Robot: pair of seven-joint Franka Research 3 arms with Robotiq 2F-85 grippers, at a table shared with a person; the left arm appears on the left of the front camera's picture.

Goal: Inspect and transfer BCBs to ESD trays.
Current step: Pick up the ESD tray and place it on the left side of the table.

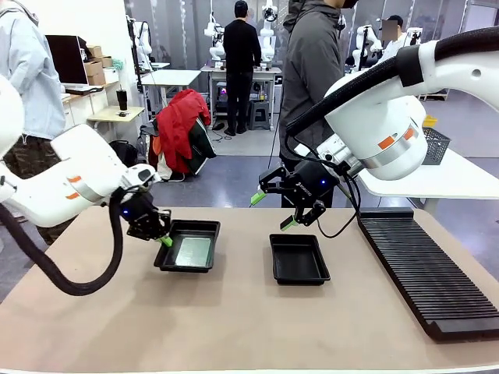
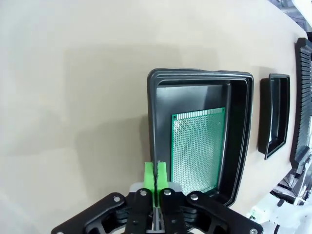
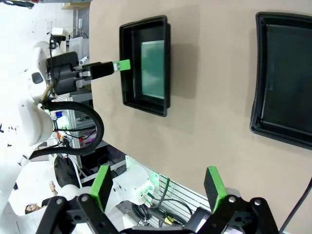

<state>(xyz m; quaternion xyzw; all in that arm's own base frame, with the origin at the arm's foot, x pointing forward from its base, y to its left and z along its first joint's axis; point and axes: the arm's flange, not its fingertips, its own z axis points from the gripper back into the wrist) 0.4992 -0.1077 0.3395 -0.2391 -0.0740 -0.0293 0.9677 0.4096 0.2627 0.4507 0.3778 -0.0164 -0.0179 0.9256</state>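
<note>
Two black ESD trays sit on the tan table. The left tray (image 1: 189, 245) (image 2: 200, 136) (image 3: 146, 63) holds one BCB (image 1: 193, 251) (image 2: 197, 148) (image 3: 152, 69), green grid face up in the wrist views. The right tray (image 1: 299, 259) (image 2: 274, 114) (image 3: 285, 78) has nothing in it. My left gripper (image 1: 165, 241) (image 2: 156, 183) (image 3: 122, 65) is shut with the left tray's left rim between its green pads. My right gripper (image 1: 273, 210) (image 3: 156, 184) hangs open above the table behind the right tray, holding nothing.
A long black ribbed slotted rack (image 1: 425, 269) (image 2: 303, 97) lies along the table's right side. A person in a grey jacket (image 1: 312, 78) stands at the far edge. A grey mesh basket (image 1: 435, 145) rests on a white table behind.
</note>
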